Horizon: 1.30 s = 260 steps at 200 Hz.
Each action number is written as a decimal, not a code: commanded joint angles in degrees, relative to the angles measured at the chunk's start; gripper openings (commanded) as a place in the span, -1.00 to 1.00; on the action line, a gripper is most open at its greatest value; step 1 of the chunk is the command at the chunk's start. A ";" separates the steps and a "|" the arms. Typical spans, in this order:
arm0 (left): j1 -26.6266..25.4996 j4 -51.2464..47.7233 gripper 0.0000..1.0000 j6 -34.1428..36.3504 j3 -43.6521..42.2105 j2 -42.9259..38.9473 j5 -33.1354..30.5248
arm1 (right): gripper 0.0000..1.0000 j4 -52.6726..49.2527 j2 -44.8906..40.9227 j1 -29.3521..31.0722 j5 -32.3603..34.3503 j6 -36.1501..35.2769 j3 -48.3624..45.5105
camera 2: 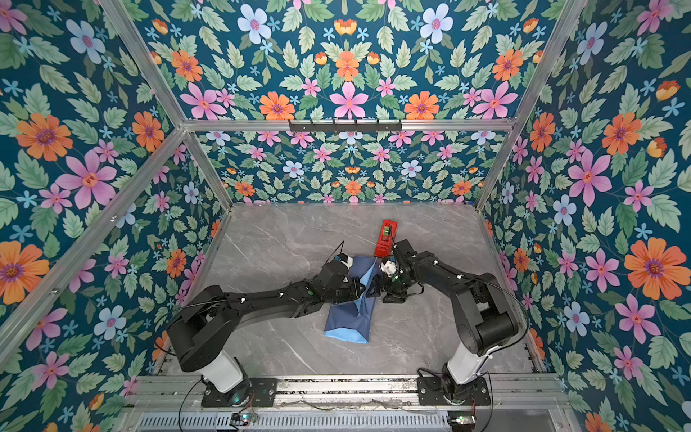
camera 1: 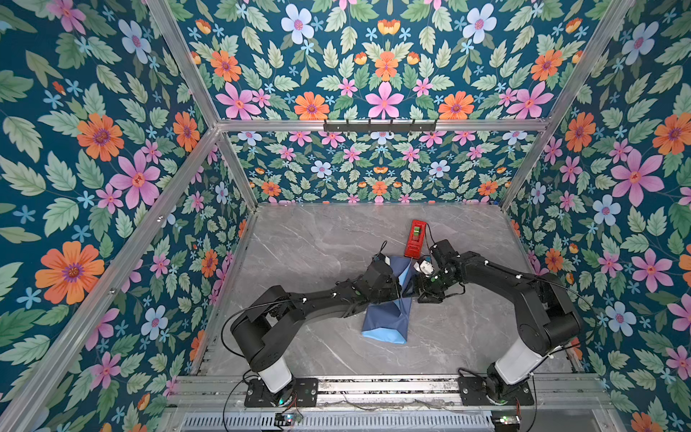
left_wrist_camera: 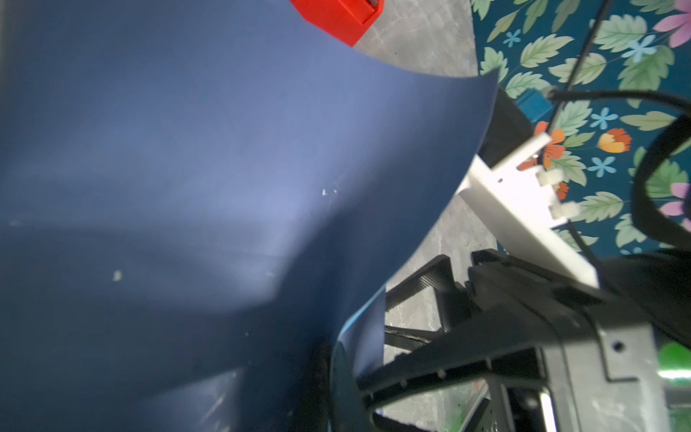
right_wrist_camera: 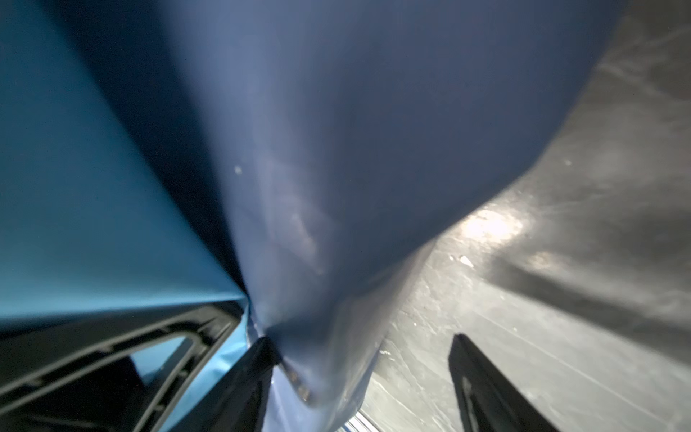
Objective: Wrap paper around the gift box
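Now: paper (camera 1: 385, 318) bundled at centre of table (camera 1: 318, 243), dark face out, light blue at 6 o'clock end; box out of sight. Flap raised at 12 o'clock end between grippers. Left gripper (camera 1: 400, 290) in from 9 o'clock, tips behind flap, grip cannot tell. Right gripper (right_wrist_camera: 361, 338) from 3 o'clock, jaws wide, fold hanging between them. Red tape dispenser (camera 1: 415, 239) just beyond, 12 o'clock.
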 commanded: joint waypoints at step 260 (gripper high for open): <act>-0.53 2.79 -1.00 -2.32 -1.72 -0.02 7.40 | 0.51 -0.80 -3.43 -0.69 6.01 3.00 -2.69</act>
